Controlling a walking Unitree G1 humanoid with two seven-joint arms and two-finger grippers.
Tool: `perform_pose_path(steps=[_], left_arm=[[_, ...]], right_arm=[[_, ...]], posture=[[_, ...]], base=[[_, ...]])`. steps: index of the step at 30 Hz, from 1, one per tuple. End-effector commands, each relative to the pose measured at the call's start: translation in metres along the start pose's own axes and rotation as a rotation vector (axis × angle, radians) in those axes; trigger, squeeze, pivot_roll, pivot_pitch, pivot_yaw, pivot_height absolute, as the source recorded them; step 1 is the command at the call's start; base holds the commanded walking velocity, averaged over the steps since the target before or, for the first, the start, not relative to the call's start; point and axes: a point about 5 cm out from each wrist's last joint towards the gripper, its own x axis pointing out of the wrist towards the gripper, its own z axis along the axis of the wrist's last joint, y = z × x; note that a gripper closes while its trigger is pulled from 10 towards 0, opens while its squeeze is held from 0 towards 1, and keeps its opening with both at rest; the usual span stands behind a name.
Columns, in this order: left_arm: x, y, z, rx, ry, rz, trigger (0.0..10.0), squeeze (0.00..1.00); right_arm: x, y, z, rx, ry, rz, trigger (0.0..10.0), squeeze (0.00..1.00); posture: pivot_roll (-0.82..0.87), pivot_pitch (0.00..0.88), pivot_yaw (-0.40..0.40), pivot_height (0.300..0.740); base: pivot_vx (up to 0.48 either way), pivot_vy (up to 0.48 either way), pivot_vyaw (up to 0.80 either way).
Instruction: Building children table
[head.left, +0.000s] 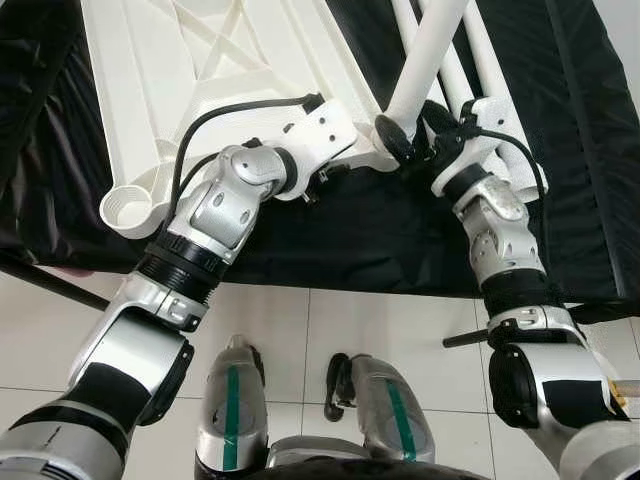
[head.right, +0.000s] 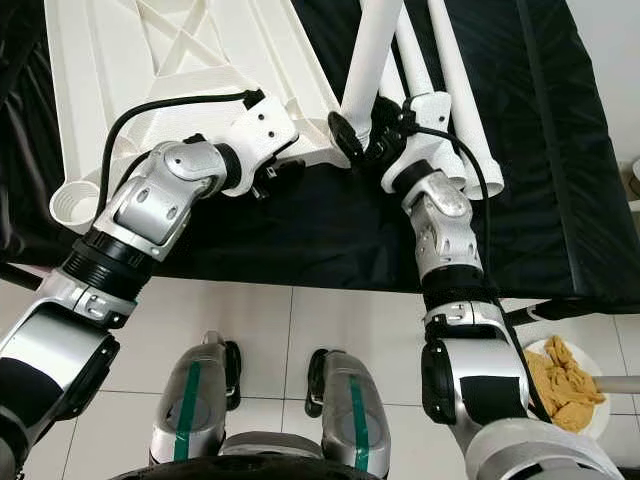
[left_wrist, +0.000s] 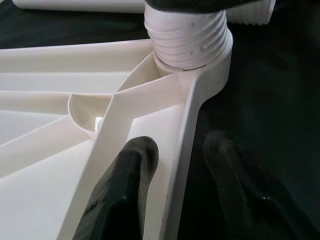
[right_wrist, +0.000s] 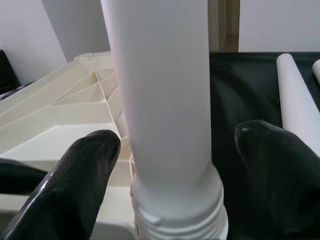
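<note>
A leg is being screwed into the corner socket of the upturned tabletop.

The white tabletop (head.left: 190, 70) is laid underside up on the black-covered worktop (head.left: 330, 230), with spare legs (head.left: 480, 50) lying beside it. The leg (head.left: 425, 55) is stood, slightly tilted, in the near corner socket (left_wrist: 192, 47), its threaded end only partly engaged, with several threads left showing. The right hand (head.left: 410, 135) is placed around the leg's base, fingers (right_wrist: 85, 170) spread to either side; whether the leg is actually gripped cannot be told. The left hand (left_wrist: 180, 185) is set open astride the tabletop's edge rib just beside the socket, bracing it. For this step, the leg is best brought square to the socket before turning, so cross-threading is avoided, and the tabletop kept steadied against rotation.
</note>
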Motion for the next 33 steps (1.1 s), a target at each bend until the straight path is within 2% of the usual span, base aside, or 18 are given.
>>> perform_pose_path(steps=[1,9,17,21,33], left_arm=[[0.001,-0.007,0.001,0.023,-0.001,-0.063,10.0,0.0],[0.002,-0.011,0.003,0.041,-0.007,-0.076,10.0,0.0],[-0.001,-0.01,0.008,0.025,-0.039,-0.071,10.0,0.0],[-0.01,-0.012,0.011,0.011,-0.073,-0.098,10.0,0.0],[-0.021,-0.014,0.016,-0.011,-0.115,-0.116,10.0,0.0]], right_arm=[[-0.002,-0.006,0.001,0.002,-0.006,-0.016,10.0,0.0],[0.004,-0.01,0.005,-0.02,0.0,0.001,10.0,0.0],[0.011,-0.012,0.006,-0.039,0.033,0.045,10.0,0.0],[0.016,-0.011,0.004,-0.05,0.067,0.086,10.0,0.0],[0.024,-0.013,0.006,-0.083,0.114,0.157,10.0,0.0]], posture=[[0.08,0.055,-0.041,0.74],[0.08,0.054,-0.039,0.74],[0.09,0.047,-0.042,0.74],[0.11,0.043,-0.049,0.74],[0.12,0.04,-0.057,0.74]], base=[[0.0,0.0,0.0],[0.0,0.0,0.0],[0.0,0.0,0.0],[0.0,0.0,0.0],[0.0,0.0,0.0]])
